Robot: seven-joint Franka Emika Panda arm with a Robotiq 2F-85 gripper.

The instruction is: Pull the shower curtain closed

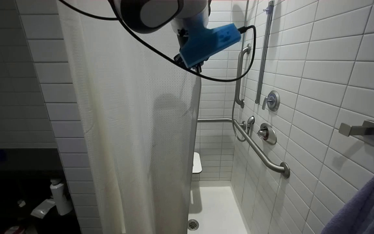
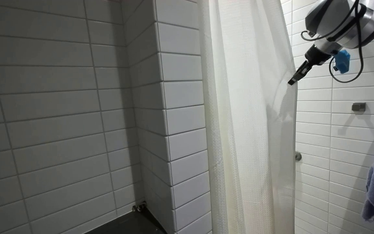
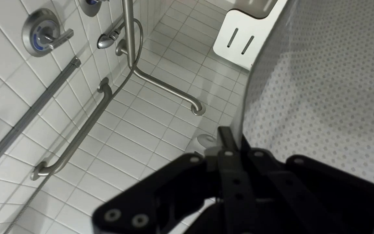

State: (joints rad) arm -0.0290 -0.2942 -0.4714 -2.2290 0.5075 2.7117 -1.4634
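Grasping the free upright edge of the shower curtain (image 2: 239, 113) in the claw (image 3: 236, 140), clamped thin between the tips. Hanging cream-coloured in long soft folds, to the picture's left of the claw in both exterior views and to its right in the wrist view. Just above the claw in an exterior view, a blue casing (image 1: 209, 42) on the arm (image 1: 159, 14), and curving just under the claw, a black cable (image 1: 227, 80). To the picture's right of the claw, along a white tiled wall (image 1: 336, 81), a vertical grab bar (image 1: 238, 79), a grey rail (image 1: 265, 52), and lower down a lever control (image 1: 273, 101), a round knob (image 1: 267, 133), a handheld shower head (image 1: 251, 120) and a bent grab bar (image 1: 255, 148). Below the claw, partly hidden behind the curtain, a white seat (image 1: 197, 163); farther below, a round drain (image 1: 193, 224) in the shower floor (image 1: 216, 201). Well out to the right of the claw, a square metal wall bracket (image 1: 362, 129) and, lower, a purple towel (image 1: 365, 208); well out to the left and lower, in shadow, a pale bottle (image 1: 61, 198).
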